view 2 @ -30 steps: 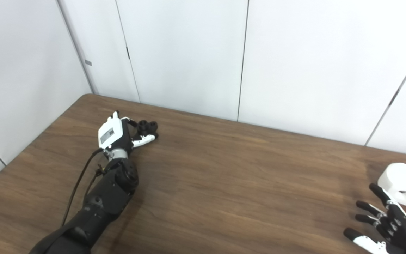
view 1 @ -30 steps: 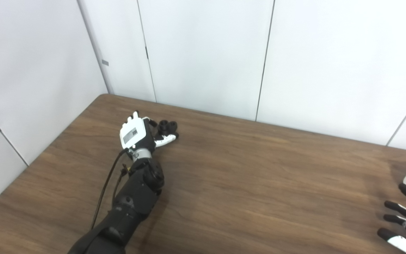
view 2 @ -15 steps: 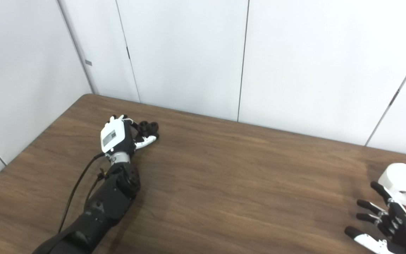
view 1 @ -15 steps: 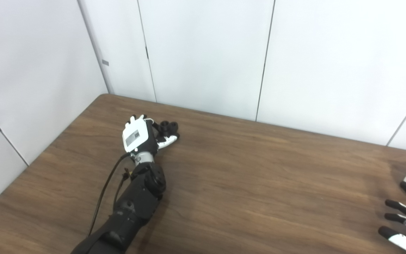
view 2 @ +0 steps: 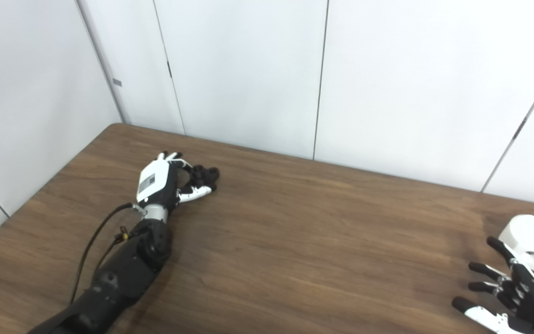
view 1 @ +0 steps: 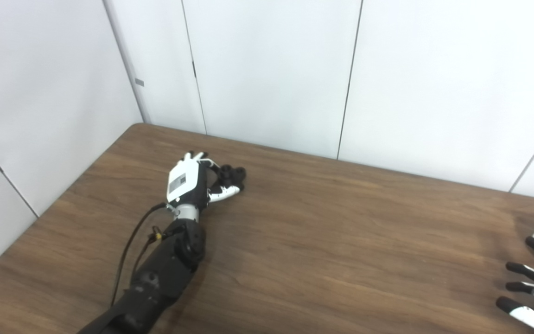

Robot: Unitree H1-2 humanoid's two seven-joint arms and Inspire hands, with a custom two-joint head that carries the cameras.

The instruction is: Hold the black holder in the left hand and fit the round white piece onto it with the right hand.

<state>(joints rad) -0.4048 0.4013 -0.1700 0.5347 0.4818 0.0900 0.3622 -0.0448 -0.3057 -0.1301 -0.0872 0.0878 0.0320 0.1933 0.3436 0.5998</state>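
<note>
Dark wood-grain table (view 1: pixel 322 241) w/ white panel walls (view 1: pixel 267 69) behind & at left.

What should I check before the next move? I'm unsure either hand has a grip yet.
1. Left hand at the black holder: ok, fingers around it.
2. Holder firmly gripped: cannot tell; it seems to sit on the table.
3. Right hand open for grasping: ok, fingers spread.
4. Right hand holding the round white piece: not ok; one fingertip only reaches its near edge.
5. White piece upright, holes facing up: ok.
</note>
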